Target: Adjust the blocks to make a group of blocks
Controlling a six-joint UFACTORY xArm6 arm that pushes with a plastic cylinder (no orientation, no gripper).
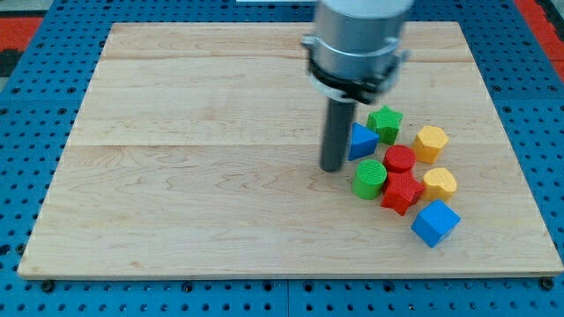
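Note:
My tip (332,167) rests on the board just left of the blue triangle (360,142), close to or touching it, and up-left of the green cylinder (370,179). The blocks cluster at the view's right: a green star (385,122) at the top, a red cylinder (400,159), a red star (403,191), a yellow hexagon (431,142), a second yellow block (439,183) and a blue cube (435,222) at the bottom right. Most of them touch or nearly touch their neighbours.
The wooden board (203,176) lies on a blue pegboard surface (18,132). The arm's grey housing (357,44) hangs over the board's upper middle and hides part of it.

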